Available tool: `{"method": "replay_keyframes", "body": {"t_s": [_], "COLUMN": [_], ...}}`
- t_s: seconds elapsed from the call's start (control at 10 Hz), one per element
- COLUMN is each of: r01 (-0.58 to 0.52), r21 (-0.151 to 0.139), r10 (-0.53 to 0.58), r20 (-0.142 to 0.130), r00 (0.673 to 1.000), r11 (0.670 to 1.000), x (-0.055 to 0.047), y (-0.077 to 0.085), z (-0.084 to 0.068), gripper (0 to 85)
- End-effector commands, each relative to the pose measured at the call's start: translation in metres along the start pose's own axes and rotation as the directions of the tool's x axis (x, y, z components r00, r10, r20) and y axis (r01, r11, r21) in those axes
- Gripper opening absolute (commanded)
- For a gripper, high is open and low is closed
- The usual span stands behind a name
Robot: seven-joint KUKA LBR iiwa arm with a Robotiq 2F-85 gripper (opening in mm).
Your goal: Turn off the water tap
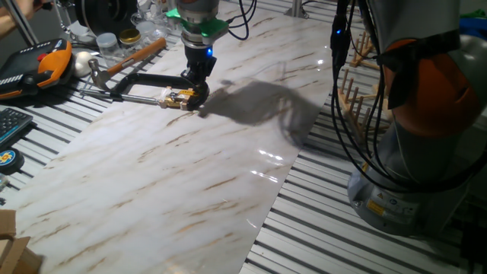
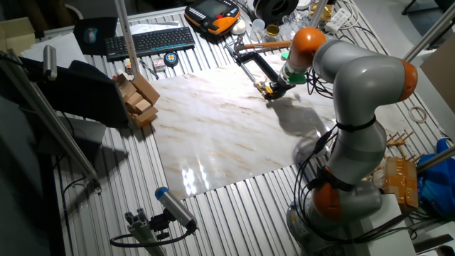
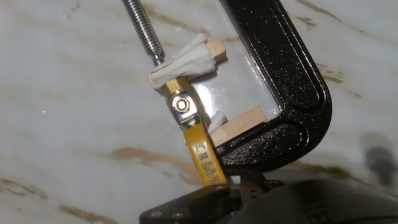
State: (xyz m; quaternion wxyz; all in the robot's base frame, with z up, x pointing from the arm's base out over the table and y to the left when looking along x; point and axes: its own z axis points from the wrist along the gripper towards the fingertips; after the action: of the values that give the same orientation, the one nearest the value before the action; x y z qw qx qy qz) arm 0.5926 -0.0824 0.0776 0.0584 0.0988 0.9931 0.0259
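Note:
The water tap (image 3: pixel 182 104) is a small brass valve with a yellow lever (image 3: pixel 203 152). It is clamped between two wood strips in the jaw of a black C-clamp (image 3: pixel 298 81) that lies on the marble board. The clamp (image 1: pixel 148 78) and tap (image 1: pixel 179 97) lie at the board's far left in one fixed view. They also show in the other fixed view, clamp (image 2: pixel 250 62) and tap (image 2: pixel 269 88). My gripper (image 1: pixel 199 90) is down at the clamp's curved end, its black fingertips together at the lever's free end (image 3: pixel 252 186). It holds nothing. It also shows in the other fixed view (image 2: pixel 279 87).
A wooden-handled hammer (image 1: pixel 133 57) lies just behind the clamp. An orange teach pendant (image 1: pixel 53 65), jars and cables crowd the far left. A wooden peg rack (image 1: pixel 354 91) stands right of the board. Wooden blocks (image 2: pixel 138 99) and a keyboard (image 2: pixel 149 39) lie off the board.

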Motion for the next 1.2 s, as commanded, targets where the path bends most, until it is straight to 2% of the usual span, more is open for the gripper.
{"method": "replay_keyframes", "body": {"t_s": [0.0,0.6,1.1], "r01": [-0.001,-0.031,-0.044], "r21": [0.000,-0.007,0.005], "r10": [0.001,0.031,0.044], "r20": [0.000,-0.002,-0.008], "r00": [1.000,1.000,0.999], "r11": [1.000,0.999,0.999], "x": [-0.001,0.007,0.009], "y": [0.002,0.022,0.031], "z": [0.000,0.001,-0.001], "gripper": [0.0,0.0,0.0]}}
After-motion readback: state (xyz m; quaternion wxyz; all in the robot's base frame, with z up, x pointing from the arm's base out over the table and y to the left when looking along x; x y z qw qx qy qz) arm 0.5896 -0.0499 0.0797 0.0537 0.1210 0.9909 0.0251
